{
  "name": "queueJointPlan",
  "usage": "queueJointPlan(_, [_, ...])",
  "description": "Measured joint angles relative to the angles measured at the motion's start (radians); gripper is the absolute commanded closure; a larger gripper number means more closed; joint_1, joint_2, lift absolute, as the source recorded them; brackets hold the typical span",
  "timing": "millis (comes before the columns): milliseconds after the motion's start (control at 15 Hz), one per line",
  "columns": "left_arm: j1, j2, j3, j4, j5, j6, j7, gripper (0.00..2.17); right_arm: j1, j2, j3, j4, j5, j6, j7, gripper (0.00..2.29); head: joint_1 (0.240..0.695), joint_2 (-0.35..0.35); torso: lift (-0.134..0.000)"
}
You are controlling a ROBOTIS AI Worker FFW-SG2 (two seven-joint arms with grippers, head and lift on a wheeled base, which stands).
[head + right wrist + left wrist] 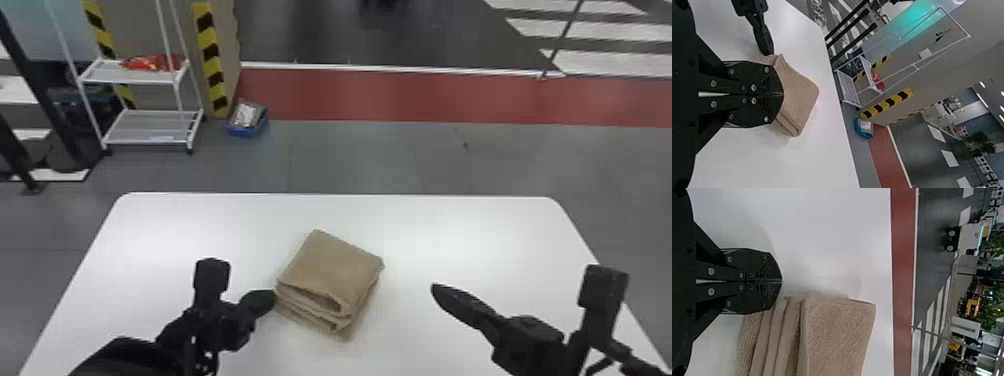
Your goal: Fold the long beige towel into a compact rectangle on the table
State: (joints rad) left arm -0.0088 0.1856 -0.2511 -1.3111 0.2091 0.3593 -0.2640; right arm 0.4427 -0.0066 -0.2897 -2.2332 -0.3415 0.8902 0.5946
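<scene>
L gripper (270,298) & R gripper (436,288) closed, nothing held; beige towel (332,265) in folded stack on white tbl (200,225).
L gripper at lower L of head view, tips together w/ no gap, nr towel's L corner; can't tell if touching. R gripper at lower R, tips also pressed tog., well apart from towel. Towel just below ctr of frame, btwn the 2, compact & approx. rectangular, sitting at an angle; layered edges face bottom of frame, top fold bulging a bit there. Tbl's far edge runs across mid-frame. Bkgd: blue bin (245,131) on floor, upper L of ctr; white shelf cart (132,76) at upper L w/ red item (147,63) on its upper shelf; red floor strip (400,95) across upper R.
</scene>
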Motion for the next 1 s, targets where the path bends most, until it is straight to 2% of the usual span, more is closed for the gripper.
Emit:
queueJointPlan(267, [0.101,0.0,0.006,-0.149,0.039,0.047,-0.012,2.07,0.002,0.0,-0.01,0.013,-0.021,-0.01,0.015,1.59,0.695,-0.11,0.0])
queueJointPlan(600, [0.188,-0.003,-0.013,-0.256,0.084,0.054,-0.017,2.07,-0.008,0.0,-0.022,0.058,-0.044,-0.041,0.023,1.59,0.695,-0.167,0.0])
queueJointPlan(733, [0.198,-0.004,-0.008,-0.284,0.08,0.042,-0.005,2.07,-0.013,0.0,-0.027,0.074,-0.046,-0.053,0.024,1.59,0.695,-0.175,0.0])
queueJointPlan(867, [0.182,-0.005,0.004,-0.283,0.069,0.022,0.026,2.07,-0.022,0.0,-0.029,0.09,-0.046,-0.066,0.023,1.59,0.695,-0.155,0.0])
queueJointPlan(1000, [0.165,-0.009,0.004,-0.238,0.041,-0.03,0.052,2.07,-0.032,0.0,-0.035,0.103,-0.038,-0.077,0.023,1.59,0.695,-0.145,0.0])
